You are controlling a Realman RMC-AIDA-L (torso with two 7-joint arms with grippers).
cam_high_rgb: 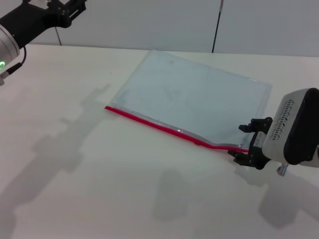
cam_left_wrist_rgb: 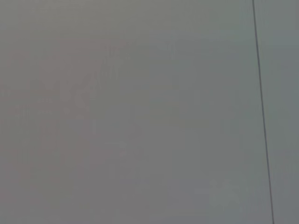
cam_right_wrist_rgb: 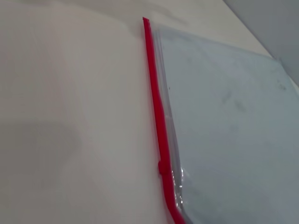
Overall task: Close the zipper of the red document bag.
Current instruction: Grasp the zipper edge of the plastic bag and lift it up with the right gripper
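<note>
Just ahead of the right gripper, whose grip I cannot tell, the zipper bulges, so the red document bag may buckle when pulled.

A flat, translucent pale blue-grey plastic document bag lies on a smooth off-white table, filling much of this close view. Along one long edge runs the thin bright red zipper strip — it stretches from the bag's far corner, where it ends in a small pointed tip, toward the camera, then curves slightly near the picture's edge. A small red bump sits on the strip partway along; whether it is the slider is unclear. Just inside the red edge the clear plastic wrinkles and catches glints of light. Faint smudges mark the bag's surface — a soft grey shadow falls across the table beside it.
</note>
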